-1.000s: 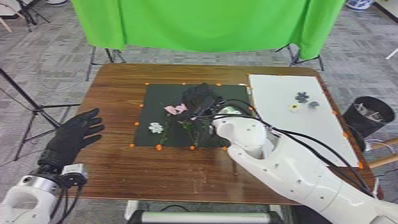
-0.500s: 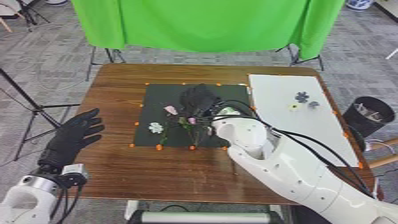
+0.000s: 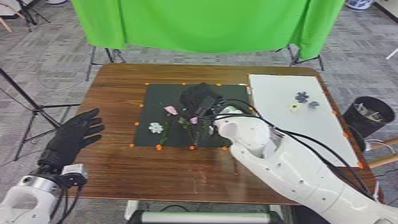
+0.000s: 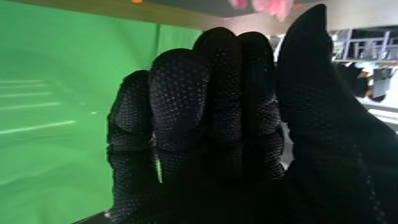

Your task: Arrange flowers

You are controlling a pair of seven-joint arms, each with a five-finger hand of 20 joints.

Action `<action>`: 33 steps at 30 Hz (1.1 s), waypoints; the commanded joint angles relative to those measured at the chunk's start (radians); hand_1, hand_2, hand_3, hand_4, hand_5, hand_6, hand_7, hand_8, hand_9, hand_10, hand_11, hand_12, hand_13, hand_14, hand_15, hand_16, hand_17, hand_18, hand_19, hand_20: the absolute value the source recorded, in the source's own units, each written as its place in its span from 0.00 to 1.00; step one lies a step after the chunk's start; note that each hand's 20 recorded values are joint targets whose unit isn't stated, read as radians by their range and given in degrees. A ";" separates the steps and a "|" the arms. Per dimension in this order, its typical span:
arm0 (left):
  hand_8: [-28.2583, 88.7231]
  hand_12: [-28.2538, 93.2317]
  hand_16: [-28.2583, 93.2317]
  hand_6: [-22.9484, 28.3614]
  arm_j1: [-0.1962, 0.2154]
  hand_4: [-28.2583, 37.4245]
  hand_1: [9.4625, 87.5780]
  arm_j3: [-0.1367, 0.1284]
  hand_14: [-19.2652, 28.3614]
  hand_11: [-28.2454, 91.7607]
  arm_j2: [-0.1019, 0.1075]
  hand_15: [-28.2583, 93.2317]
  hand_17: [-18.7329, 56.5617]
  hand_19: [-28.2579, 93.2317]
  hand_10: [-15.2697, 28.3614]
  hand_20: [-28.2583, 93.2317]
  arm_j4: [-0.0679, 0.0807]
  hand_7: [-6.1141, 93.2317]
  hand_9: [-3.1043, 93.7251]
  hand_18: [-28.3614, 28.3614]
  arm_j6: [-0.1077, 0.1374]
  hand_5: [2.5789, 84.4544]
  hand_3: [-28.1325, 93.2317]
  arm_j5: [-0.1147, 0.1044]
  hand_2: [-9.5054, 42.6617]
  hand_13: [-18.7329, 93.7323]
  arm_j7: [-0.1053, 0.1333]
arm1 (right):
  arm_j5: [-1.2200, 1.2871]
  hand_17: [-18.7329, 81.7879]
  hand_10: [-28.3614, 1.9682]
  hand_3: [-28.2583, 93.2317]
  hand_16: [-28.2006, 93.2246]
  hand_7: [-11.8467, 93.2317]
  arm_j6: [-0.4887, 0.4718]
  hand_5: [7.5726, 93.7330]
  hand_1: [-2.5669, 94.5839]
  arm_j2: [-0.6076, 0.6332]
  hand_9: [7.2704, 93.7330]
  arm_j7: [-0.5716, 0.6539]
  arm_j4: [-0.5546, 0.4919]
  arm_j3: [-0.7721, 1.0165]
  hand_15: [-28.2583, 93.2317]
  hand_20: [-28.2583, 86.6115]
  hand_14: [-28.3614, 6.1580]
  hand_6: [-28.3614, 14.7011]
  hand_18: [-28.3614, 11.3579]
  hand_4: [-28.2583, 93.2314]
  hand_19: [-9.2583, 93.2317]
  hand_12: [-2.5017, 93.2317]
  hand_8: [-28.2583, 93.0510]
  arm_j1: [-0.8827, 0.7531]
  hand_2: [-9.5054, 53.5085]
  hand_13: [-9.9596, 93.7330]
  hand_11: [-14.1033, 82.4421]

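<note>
Pink petals (image 4: 274, 7) cut off (blurred, too), green cloth (image 3: 209, 25) cropped

I get bright, even light in the head view; in my right wrist view, pale streaks cross the green cloth (image 4: 53, 100) at 9 o'clock, white glare at 3.

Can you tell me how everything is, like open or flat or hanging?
Left hand: open
Right hand: open
Pink flowers: close to the right hand
White flower: lying down
Gray flowers: lying down
Yellow flower: lying down
Dark mat: flat
White sheet: flat
Bin: open
Green cloth: hanging
</note>
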 commanded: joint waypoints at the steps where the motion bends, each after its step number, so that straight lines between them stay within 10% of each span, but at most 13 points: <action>1: 0.13 0.36 0.23 0.52 0.029 0.05 0.23 -0.008 0.69 0.49 -0.008 0.55 0.15 0.63 0.62 0.32 -0.008 0.31 0.27 0.88 0.009 0.31 0.80 -0.009 0.05 0.32 0.006 | 0.018 0.44 0.67 0.93 0.40 0.67 0.015 0.54 0.39 0.075 0.69 0.060 -0.064 0.092 0.81 0.58 0.66 0.69 0.24 0.00 0.85 0.40 0.25 -0.008 0.04 0.72 0.56; 7: 0.13 0.36 0.23 0.52 0.050 0.05 0.23 -0.019 0.69 0.49 -0.010 0.55 0.15 0.63 0.62 0.32 -0.013 0.31 0.27 0.88 0.018 0.31 0.80 -0.016 0.05 0.32 0.014 | 0.051 0.40 0.57 1.00 0.36 0.55 -0.020 0.41 0.33 0.185 0.47 0.149 -0.090 0.172 0.79 0.58 0.60 0.64 0.23 0.02 0.84 0.26 0.06 -0.040 0.10 0.60 0.56; 19: 0.13 0.36 0.23 0.52 0.057 0.05 0.23 -0.022 0.69 0.49 -0.015 0.55 0.15 0.64 0.62 0.32 -0.015 0.31 0.27 0.88 0.022 0.31 0.81 -0.016 0.05 0.32 0.016 | 0.060 0.32 0.39 1.00 0.32 0.42 -0.165 0.18 0.30 0.309 0.20 0.438 -0.042 0.184 0.60 0.52 0.43 0.49 0.21 0.04 0.75 0.25 0.11 -0.054 0.10 0.38 0.35; 33: 0.13 0.36 0.23 0.52 0.079 0.05 0.23 -0.035 0.69 0.49 -0.014 0.55 0.15 0.63 0.62 0.32 -0.021 0.31 0.27 0.88 0.024 0.31 0.81 -0.017 0.05 0.32 0.020 | 0.172 0.24 0.33 1.00 0.40 0.30 -0.204 0.14 0.30 0.399 0.16 0.555 0.010 0.243 0.37 0.41 0.32 0.41 0.14 0.06 0.63 0.27 0.17 -0.086 0.10 0.32 0.24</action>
